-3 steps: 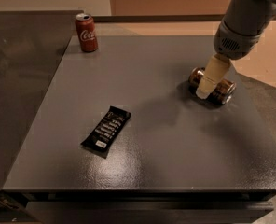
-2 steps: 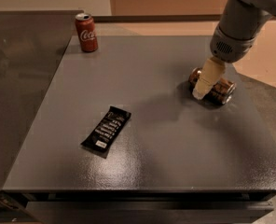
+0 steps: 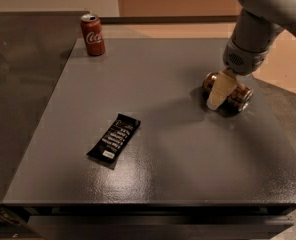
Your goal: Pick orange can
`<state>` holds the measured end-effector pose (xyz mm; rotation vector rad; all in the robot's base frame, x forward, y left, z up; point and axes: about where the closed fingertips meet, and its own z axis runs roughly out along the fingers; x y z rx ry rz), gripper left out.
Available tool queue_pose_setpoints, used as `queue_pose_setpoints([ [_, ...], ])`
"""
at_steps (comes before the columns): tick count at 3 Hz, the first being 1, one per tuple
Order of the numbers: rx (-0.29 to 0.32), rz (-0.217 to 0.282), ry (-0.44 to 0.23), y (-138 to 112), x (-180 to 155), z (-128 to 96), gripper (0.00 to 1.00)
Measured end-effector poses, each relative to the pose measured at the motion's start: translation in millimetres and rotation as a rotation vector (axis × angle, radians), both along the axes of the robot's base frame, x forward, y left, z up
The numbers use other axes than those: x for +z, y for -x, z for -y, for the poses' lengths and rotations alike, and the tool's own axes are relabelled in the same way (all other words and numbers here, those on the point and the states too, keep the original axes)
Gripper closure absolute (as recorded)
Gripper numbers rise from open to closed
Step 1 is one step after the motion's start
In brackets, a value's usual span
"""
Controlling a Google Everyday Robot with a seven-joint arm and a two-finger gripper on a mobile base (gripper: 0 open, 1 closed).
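Observation:
The orange can [image 3: 239,95], dark orange-brown and black with silver ends, lies on its side at the right of the grey table [image 3: 168,154]. My gripper [image 3: 218,95] comes down from the grey arm [image 3: 258,29] at the upper right. It is right at the can, and its cream tip covers the can's middle from the front. The part of the gripper behind the can is hidden.
A red Coca-Cola can [image 3: 93,34] stands upright at the table's far left corner. A black snack bar wrapper [image 3: 113,140] lies flat left of centre. A darker counter [image 3: 18,84] adjoins the table on the left.
My gripper has shifted slightly left and lower at the orange can. The can, the red can and the wrapper have not moved.

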<state>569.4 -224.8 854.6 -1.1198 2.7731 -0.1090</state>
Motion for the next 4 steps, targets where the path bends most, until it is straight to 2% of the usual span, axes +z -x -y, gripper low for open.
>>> queue_pose_setpoints([
  [2,0.003,-0.024,-0.022,-2.1,-11.5,-1.2,0.64],
  [3,0.011,-0.016,-0.044,-3.4,-6.1,-2.7,0.88],
  [4,0.042,0.013,-0.066,-5.9,15.1,-7.1,1.0],
])
